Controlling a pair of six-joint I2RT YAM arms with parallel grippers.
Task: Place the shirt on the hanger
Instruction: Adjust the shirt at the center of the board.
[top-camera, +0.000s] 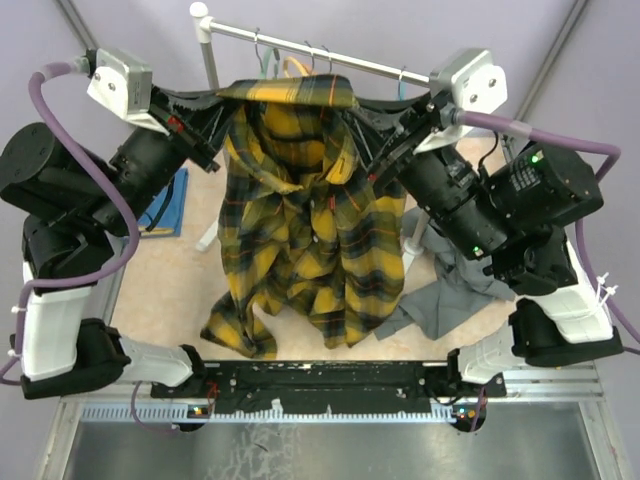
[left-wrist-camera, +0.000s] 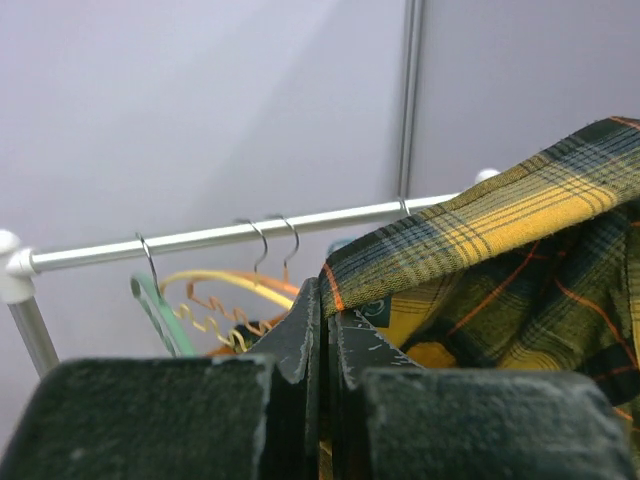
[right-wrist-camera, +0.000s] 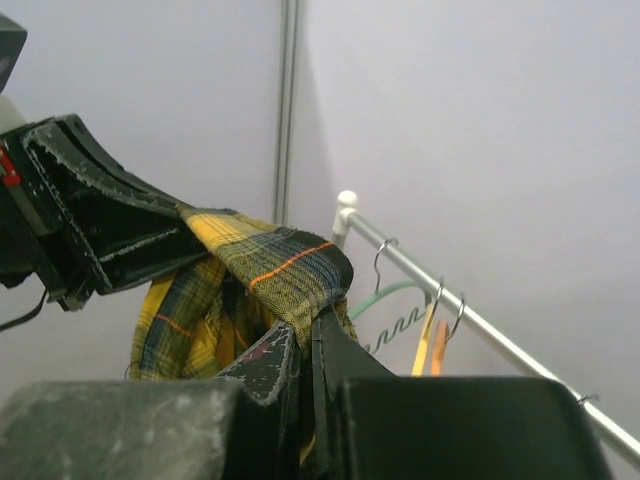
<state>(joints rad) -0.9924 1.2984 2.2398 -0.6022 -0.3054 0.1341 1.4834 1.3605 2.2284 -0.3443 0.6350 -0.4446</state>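
Observation:
The yellow and black plaid shirt (top-camera: 300, 220) hangs in the air between my two grippers, its collar edge stretched level just in front of the rail. My left gripper (top-camera: 222, 112) is shut on the shirt's left top edge (left-wrist-camera: 420, 250), the cloth pinched between the fingertips (left-wrist-camera: 325, 300). My right gripper (top-camera: 366, 122) is shut on the right top edge (right-wrist-camera: 290, 265), the cloth draped over its tips (right-wrist-camera: 303, 335). The left gripper (right-wrist-camera: 100, 235) also shows in the right wrist view. The light blue hanger is mostly hidden behind the shirt; only its hook (left-wrist-camera: 403, 207) and a pale sliver (left-wrist-camera: 342, 243) show.
A white clothes rail (top-camera: 300, 45) runs across the back. A green hanger (left-wrist-camera: 160, 310), a yellow hanger (right-wrist-camera: 425, 345) and an orange hanger (right-wrist-camera: 440, 350) hang on it. A grey garment (top-camera: 450, 290) lies at the right and a blue cloth (top-camera: 170, 200) at the left.

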